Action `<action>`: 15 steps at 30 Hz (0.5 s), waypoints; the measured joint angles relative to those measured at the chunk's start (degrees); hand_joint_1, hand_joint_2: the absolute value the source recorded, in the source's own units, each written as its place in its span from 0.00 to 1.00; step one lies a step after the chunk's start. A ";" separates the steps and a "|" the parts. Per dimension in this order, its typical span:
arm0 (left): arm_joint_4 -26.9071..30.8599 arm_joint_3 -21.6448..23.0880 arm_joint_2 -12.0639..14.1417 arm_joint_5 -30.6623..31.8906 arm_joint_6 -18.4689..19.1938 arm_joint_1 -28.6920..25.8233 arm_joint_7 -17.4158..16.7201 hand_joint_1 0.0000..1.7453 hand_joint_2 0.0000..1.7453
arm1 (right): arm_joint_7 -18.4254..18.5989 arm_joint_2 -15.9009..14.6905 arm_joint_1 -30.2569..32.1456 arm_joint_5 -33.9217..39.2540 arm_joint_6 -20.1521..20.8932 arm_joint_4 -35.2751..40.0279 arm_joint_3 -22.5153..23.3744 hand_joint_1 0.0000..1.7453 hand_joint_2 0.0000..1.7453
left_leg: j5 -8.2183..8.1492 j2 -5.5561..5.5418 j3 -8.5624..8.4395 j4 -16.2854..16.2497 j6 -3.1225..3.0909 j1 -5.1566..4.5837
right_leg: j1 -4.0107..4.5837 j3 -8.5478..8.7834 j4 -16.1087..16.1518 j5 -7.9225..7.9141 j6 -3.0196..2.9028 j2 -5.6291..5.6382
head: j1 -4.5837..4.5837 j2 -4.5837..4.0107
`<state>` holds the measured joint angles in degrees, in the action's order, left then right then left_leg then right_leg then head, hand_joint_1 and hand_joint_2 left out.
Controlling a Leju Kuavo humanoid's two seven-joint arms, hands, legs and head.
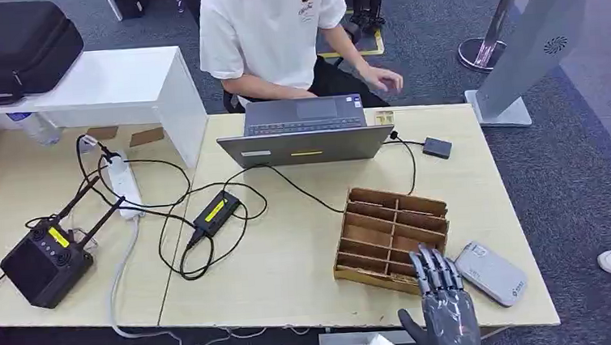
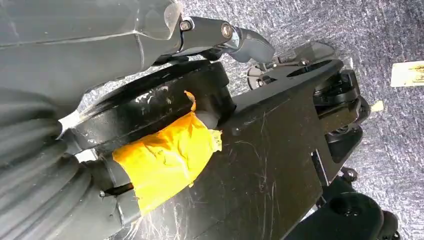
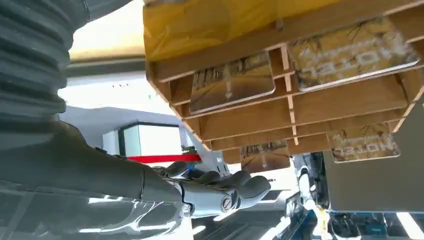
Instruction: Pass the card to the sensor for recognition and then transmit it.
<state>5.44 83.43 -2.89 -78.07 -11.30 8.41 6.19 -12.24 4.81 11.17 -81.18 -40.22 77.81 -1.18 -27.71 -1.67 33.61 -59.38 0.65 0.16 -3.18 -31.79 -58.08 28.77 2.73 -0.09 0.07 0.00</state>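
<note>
Right hand at the card box

The right hand (image 1: 443, 297) hovers over the box's (image 1: 389, 230) near edge, fingers (image 1: 432, 267) spread, holding nothing. At least three cards (image 3: 232, 82) stand in its slots; they look thin, stiff and slick, best pinched by an exposed edge. One sensor (image 1: 490, 272) lies just beside on the counter (image 1: 292, 263). The left hand is open and still.

The wooden box (image 1: 390, 233) with its thin walls sits right in front of the robot hand (image 1: 445, 305). The grey sensor (image 1: 490, 272) lies just beside it. Left of the box, bare counter (image 1: 292, 263) leaves room up to the black cables (image 1: 209, 228) and the laptop (image 1: 305, 129).
</note>
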 joint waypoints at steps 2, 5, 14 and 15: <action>0.00 0.04 0.00 0.00 0.00 0.00 0.00 0.00 1.00 | -0.42 -0.02 -0.42 0.46 -0.02 0.00 0.64 0.00 1.00 | 0.00 0.00 0.00 0.00 0.00 0.00 | 0.00 0.00 0.00 0.00 0.00 0.00 | 0.02 0.00; 0.00 0.04 0.00 -0.02 0.00 0.01 0.00 0.00 1.00 | -0.68 0.00 -0.82 0.63 -0.02 0.00 1.34 0.00 1.00 | 0.00 0.00 0.00 0.00 0.00 0.00 | 0.00 0.00 0.00 0.00 0.00 0.00 | 0.00 0.00; 0.00 0.07 0.00 -0.18 0.02 0.01 0.00 0.00 1.00 | -1.34 0.00 -1.16 0.79 -0.02 -0.09 2.03 0.00 1.00 | 0.00 0.00 0.00 0.00 0.00 0.00 | 0.00 0.00 0.00 0.00 0.00 0.00 | 0.00 0.00; 0.00 0.07 0.00 -0.20 0.02 0.01 0.00 0.00 1.00 | -1.42 0.00 -1.16 0.79 0.00 -0.15 2.10 0.37 1.00 | 0.00 0.00 0.00 0.00 0.00 0.00 | 0.00 -0.01 0.00 0.00 0.00 0.00 | 0.02 0.00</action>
<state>5.44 83.49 -2.89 -78.27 -11.28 8.43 6.19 -13.66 4.81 10.02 -80.39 -40.22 77.66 0.92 -27.71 -1.67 33.61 -59.38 0.65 0.16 -3.18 -31.80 -58.08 28.78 2.73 -0.09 0.09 0.00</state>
